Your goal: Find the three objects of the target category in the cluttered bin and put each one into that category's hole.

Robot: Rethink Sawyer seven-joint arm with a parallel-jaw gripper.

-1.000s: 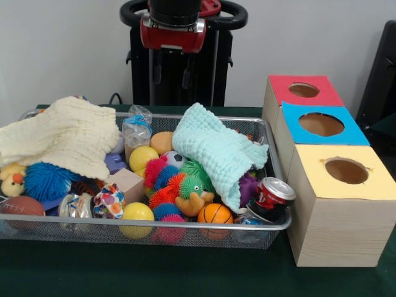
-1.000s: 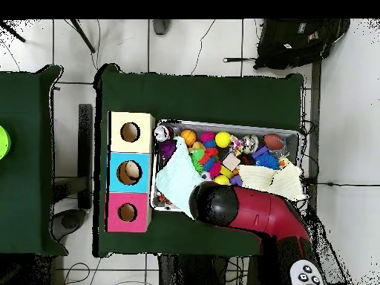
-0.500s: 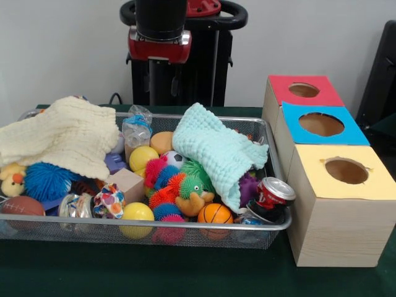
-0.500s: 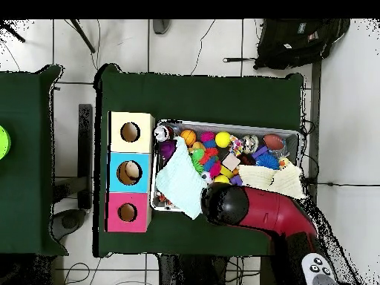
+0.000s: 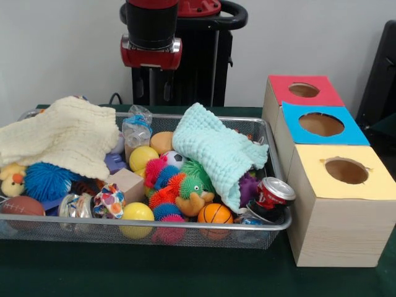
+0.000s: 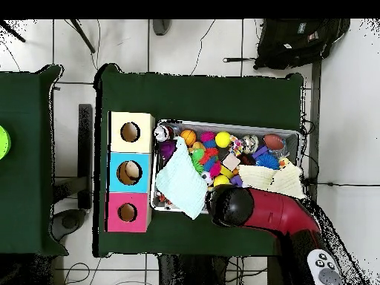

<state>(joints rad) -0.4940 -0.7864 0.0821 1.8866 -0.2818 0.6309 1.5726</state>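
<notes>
The end effector (image 5: pixel 158 91) shows as two slim dark prongs under a red collar edged with a pale silver band. Directly above the collar sits a black cylindrical wrist segment, topped by more red. Behind the end effector stands a black pedestal (image 5: pixel 201 62) with a curved black handle. From overhead, the arm (image 6: pixel 276 214) is a glossy red shell ending in a rounded black cap.

red-black arm (image 5: pixel 151 37), pincer (image 5: pixel 159 91) hanging empty
</notes>
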